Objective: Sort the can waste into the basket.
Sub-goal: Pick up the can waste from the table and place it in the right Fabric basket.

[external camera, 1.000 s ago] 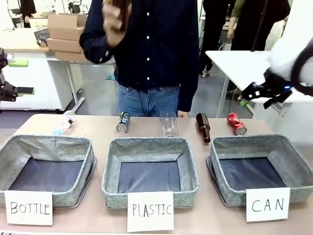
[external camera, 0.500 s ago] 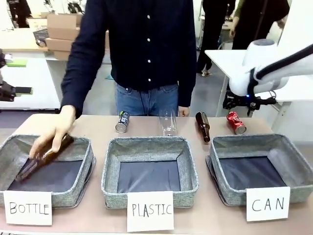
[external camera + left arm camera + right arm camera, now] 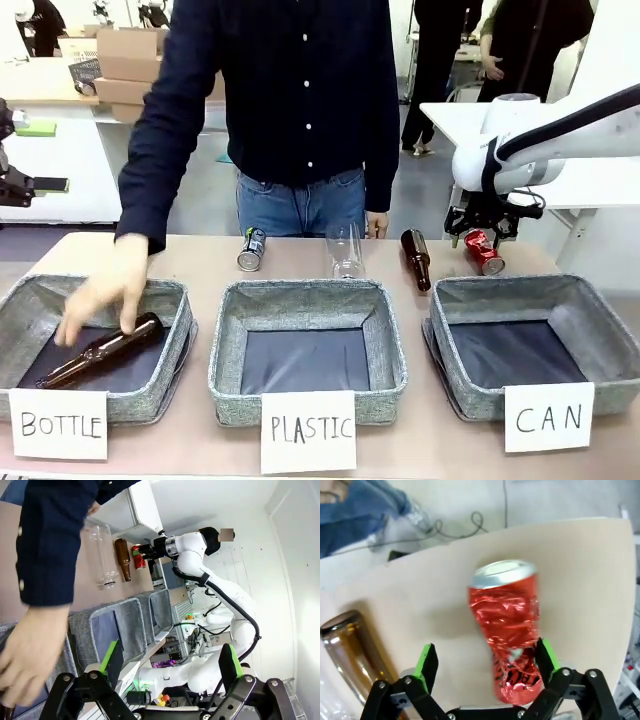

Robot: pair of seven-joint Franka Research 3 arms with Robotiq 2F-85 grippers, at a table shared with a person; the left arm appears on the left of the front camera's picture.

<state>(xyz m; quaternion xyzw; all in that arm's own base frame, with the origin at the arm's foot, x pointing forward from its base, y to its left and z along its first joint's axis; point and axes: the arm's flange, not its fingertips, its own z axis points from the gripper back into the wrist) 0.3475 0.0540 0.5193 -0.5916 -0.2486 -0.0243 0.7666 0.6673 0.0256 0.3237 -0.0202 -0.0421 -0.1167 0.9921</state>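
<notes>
Pale wooden desk: red can lies just beyond the "CAN" basket, under the right end effector, spread and empty; black can well left; left end effector spread, empty; white tables behind

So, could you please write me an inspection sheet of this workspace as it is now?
Surface: tan table, three grey baskets along the near side.
Job's things: red can, dented, lying behind the CAN basket, which holds nothing; black can lying behind the PLASTIC basket.
Clutter: brown bottle and clear bottle on the table; another brown bottle in the BOTTLE basket, under a person's hand.
Grippers: right gripper open, straddling the red can; left gripper open, held up at the table's left side.
Cables: a cable on the floor.
Surroundings: cardboard boxes, people standing behind.
</notes>
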